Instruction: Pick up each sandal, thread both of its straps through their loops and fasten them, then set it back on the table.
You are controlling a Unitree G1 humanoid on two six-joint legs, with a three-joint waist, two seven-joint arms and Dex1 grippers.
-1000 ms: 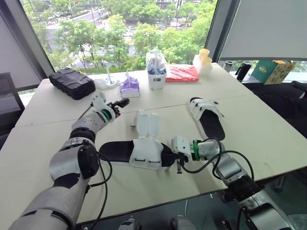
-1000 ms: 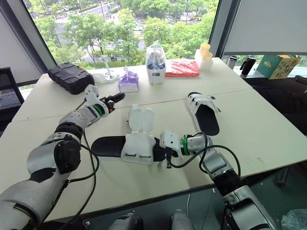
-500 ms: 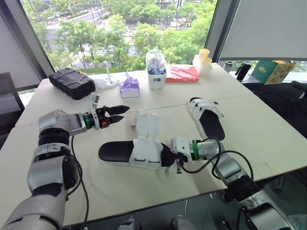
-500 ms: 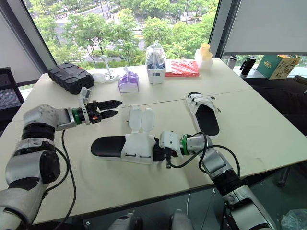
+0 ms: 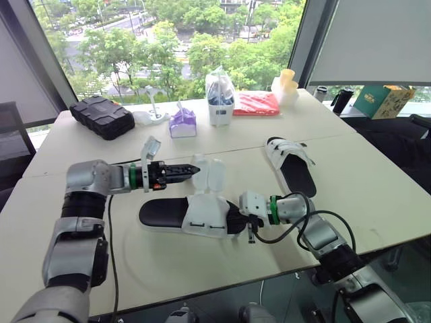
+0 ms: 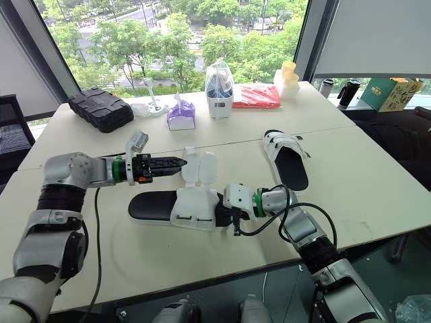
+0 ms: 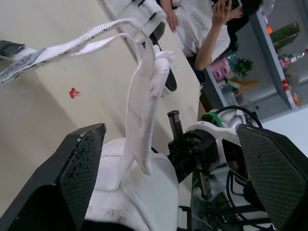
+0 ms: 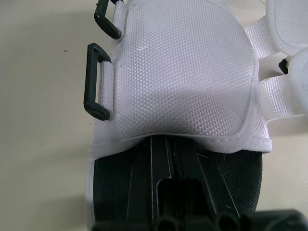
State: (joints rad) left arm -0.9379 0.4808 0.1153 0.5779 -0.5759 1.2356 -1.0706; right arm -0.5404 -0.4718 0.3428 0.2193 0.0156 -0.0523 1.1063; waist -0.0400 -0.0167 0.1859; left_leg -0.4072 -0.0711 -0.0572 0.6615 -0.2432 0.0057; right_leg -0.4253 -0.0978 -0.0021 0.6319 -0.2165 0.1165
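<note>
The near sandal (image 5: 195,215), black sole with a white upper, lies on the table (image 5: 377,188) in front of me. Its two white straps (image 5: 209,172) lie unfastened, flipped away from its black loops (image 8: 98,82). My left gripper (image 5: 194,172) is open at those straps, and one strap (image 7: 144,106) stands between its fingers (image 7: 82,178). My right gripper (image 5: 237,219) is shut on the sandal's toe end. The second sandal (image 5: 293,165) lies flat farther right with its straps across the foot.
Along the far edge stand a black case (image 5: 101,116), a purple pouch (image 5: 182,123), a clear bag (image 5: 219,94), a red packet (image 5: 256,102) and stacked cups (image 5: 286,84). A green box (image 5: 384,99) sits beyond the right corner. A person (image 7: 202,29) is in the left wrist view.
My left arm has swung in from the back left, and its gripper now reaches the loose straps. The right gripper and both sandals have not moved.
</note>
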